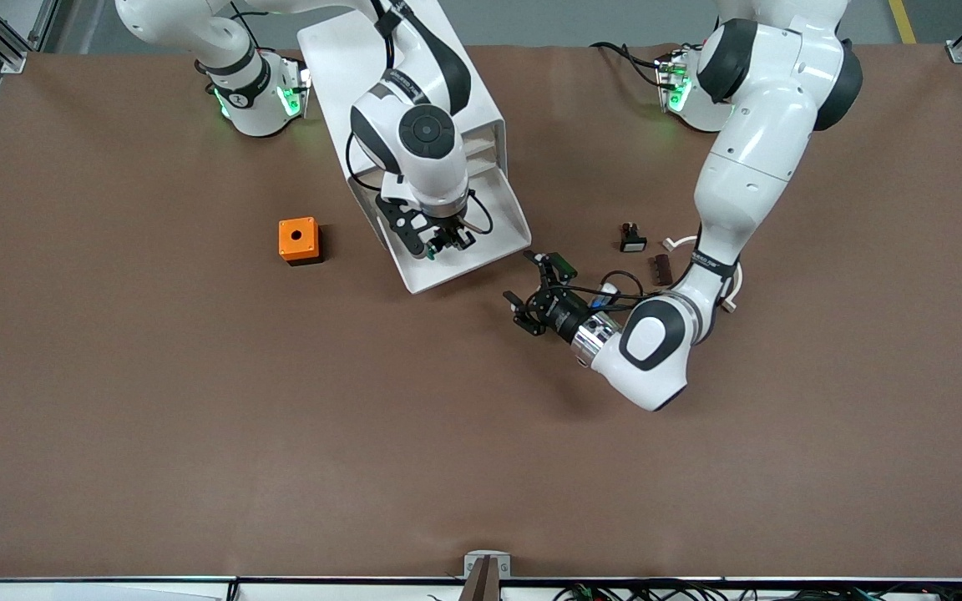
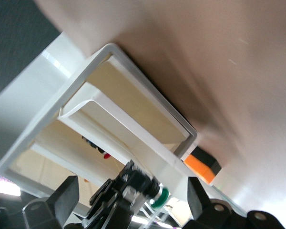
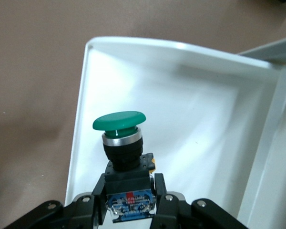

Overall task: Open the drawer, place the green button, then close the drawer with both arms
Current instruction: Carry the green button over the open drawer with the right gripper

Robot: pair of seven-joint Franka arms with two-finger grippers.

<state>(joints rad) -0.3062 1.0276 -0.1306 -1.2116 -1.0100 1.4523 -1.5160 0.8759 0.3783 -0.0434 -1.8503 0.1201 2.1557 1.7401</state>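
The white cabinet (image 1: 347, 67) lies between the two arm bases. One drawer (image 1: 473, 255) is pulled out toward the front camera. My right gripper (image 1: 439, 240) hangs over the open drawer, shut on the button (image 1: 429, 249). In the right wrist view the button (image 3: 120, 121) shows a green cap and a black-and-blue body, clamped between the fingers of my right gripper (image 3: 129, 200) above the drawer's white floor (image 3: 205, 119). My left gripper (image 1: 523, 280) is open and empty, low over the table beside the drawer's front corner. The left wrist view shows the left gripper (image 2: 133, 202), the drawer (image 2: 133, 129) and the green cap (image 2: 162, 194).
An orange box with a hole (image 1: 298, 240) (image 2: 202, 164) stands beside the drawer toward the right arm's end. A small black part with a white face (image 1: 632, 239) and a dark brown piece (image 1: 662, 267) lie by the left arm's forearm.
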